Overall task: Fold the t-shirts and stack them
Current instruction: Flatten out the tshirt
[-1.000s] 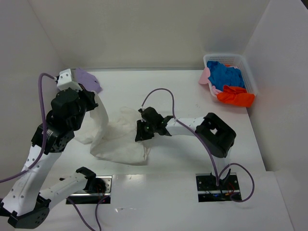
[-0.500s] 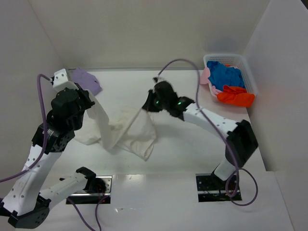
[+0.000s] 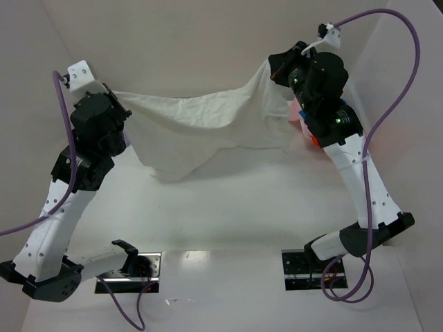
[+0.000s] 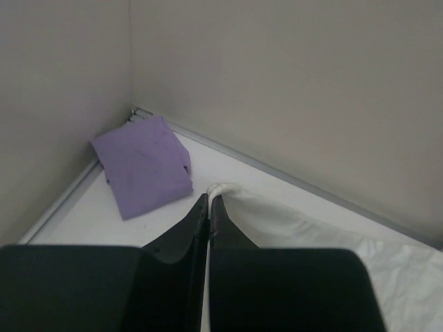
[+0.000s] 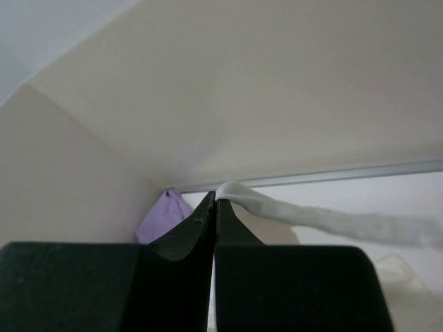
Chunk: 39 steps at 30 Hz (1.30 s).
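Note:
An off-white t-shirt (image 3: 201, 128) hangs spread in the air between my two grippers, its lower edge sagging toward the table. My left gripper (image 3: 124, 104) is shut on its left corner. The left wrist view shows that gripper (image 4: 209, 197) pinching a bunched edge of the off-white shirt (image 4: 277, 218). My right gripper (image 3: 275, 69) is shut on the right corner, raised high. In the right wrist view this gripper (image 5: 214, 197) holds the cloth (image 5: 332, 221) stretched taut to the right. A folded lavender t-shirt (image 4: 142, 166) lies flat in the far left corner.
White walls close in the left, back and right sides. The right arm hides most of the basket; only a bit of pink cloth (image 3: 296, 111) and a sliver of orange-red (image 3: 313, 140) show behind it. The white table (image 3: 228, 207) lies below the hanging shirt.
The right gripper shut on the off-white shirt and swung it up and far to the right. The left arm rose too. The shirt left the table and now hangs stretched.

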Each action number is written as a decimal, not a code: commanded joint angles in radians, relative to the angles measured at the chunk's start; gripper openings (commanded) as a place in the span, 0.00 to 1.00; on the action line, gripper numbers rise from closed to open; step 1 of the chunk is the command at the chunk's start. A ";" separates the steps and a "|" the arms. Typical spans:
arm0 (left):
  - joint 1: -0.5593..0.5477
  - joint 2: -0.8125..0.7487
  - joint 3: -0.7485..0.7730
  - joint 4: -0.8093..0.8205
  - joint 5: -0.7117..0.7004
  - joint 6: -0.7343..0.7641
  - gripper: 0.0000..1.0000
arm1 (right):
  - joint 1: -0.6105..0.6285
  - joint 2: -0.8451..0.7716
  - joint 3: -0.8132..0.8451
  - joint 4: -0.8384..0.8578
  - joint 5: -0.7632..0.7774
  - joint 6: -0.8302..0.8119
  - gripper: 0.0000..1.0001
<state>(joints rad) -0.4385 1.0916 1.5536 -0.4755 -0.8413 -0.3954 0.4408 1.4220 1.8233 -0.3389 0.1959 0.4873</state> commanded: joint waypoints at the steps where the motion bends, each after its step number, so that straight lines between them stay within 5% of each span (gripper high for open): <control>1: 0.007 0.019 0.092 0.127 -0.122 0.096 0.00 | -0.007 0.012 0.117 -0.020 0.121 -0.075 0.00; 9: 0.007 0.050 0.163 0.189 -0.277 0.162 0.00 | -0.114 -0.072 0.133 -0.069 0.293 -0.116 0.00; 16: 0.007 0.086 0.142 0.215 -0.268 0.190 0.00 | -0.200 -0.184 -0.037 -0.088 0.303 -0.116 0.00; 21: 0.099 0.148 0.132 0.103 -0.128 0.038 0.00 | -0.200 -0.196 -0.110 -0.086 0.330 -0.082 0.00; 27: 0.357 0.192 0.106 0.103 0.151 -0.025 0.00 | -0.296 -0.166 -0.121 -0.066 0.318 -0.072 0.00; 39: 0.405 0.312 0.214 0.123 0.298 0.023 0.00 | -0.349 -0.040 0.083 -0.064 0.244 -0.113 0.00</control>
<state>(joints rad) -0.0666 1.4128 1.7031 -0.4000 -0.5266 -0.3954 0.1234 1.3884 1.8153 -0.4652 0.3893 0.4080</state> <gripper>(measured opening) 0.009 0.005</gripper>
